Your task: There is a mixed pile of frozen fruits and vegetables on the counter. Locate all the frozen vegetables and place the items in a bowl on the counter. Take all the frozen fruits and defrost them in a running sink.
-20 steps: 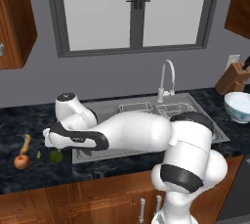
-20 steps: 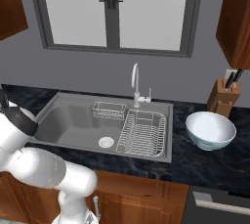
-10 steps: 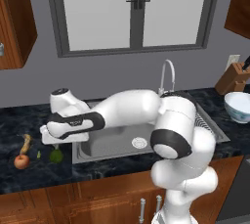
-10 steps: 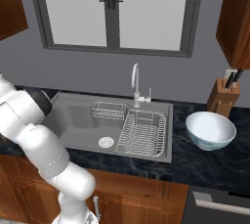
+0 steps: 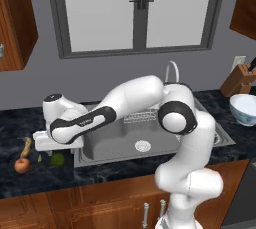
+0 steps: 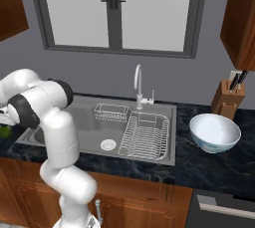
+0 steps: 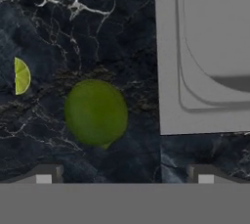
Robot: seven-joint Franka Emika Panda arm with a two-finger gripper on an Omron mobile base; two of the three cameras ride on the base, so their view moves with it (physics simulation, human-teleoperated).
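Starting at the far left of the left base view, a slim yellow-brown banana-like fruit (image 5: 25, 146) lies on the black counter (image 5: 15, 123), and a red-orange apple-like fruit (image 5: 21, 165) sits just below it, near the lower left of the frame. A little to the right lies a tiny green bit (image 5: 39, 158), then the round green ball (image 5: 57, 159), close to the left rim of the sink (image 5: 125, 143). The gripper (image 5: 47, 142) hangs just above the green ball, jaws spread wide and holding nothing; the white arm reaches across the basin to get there.

In the hand view, the tiny bit shows at the left edge as a yellow-green wedge (image 7: 20, 76), the green ball (image 7: 96, 113) sits left of centre on the marbled counter (image 7: 58, 17), and the corner of the grey sink (image 7: 205, 47) takes up the right side. The two dark fingertips (image 7: 44, 175) rise at the bottom, well apart, the ball lying above the gap between them and nearer the left one.

In the right base view, a sliver of the green ball (image 6: 5, 131) peeks out at the left edge behind the arm. The steel sink (image 6: 84, 122) spreads through the middle, with wire racks (image 6: 144, 132) inside and the curved silver faucet (image 6: 138, 85) behind. Further right, the white bowl (image 6: 214, 132) with bluish shading rests on the counter (image 6: 209, 165), and a wooden knife block (image 6: 226, 102) stands behind it at the upper right.
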